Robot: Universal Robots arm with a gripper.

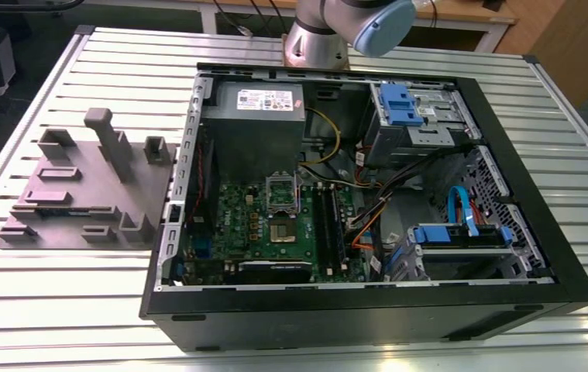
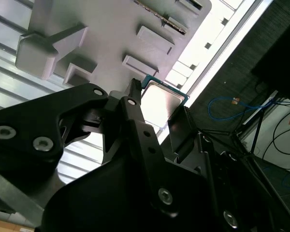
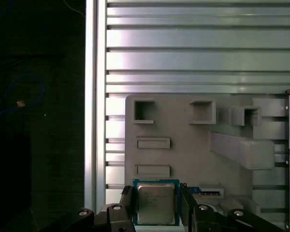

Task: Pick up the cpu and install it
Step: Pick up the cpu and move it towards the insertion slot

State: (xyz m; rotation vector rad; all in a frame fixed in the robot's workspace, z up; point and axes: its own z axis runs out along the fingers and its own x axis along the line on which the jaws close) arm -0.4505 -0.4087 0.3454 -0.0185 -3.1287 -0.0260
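Note:
The cpu, a flat square chip with a pale silver top and a thin dark rim, sits between the two black fingers of my gripper, which is shut on its opposite edges. It hangs well above the grey-mauve plastic block with its upright posts and recesses. In the second wrist view the cpu shows from the side, clamped at the tips of the gripper over the same block. In the exterior view the block lies to the left of the open computer case, whose motherboard carries the dark socket frame.
The open black computer case holds a grey power-supply box, blue drive cages and loose cables. Everything rests on a slatted aluminium table. The arm's base stands behind the case. The table edge borders dark floor.

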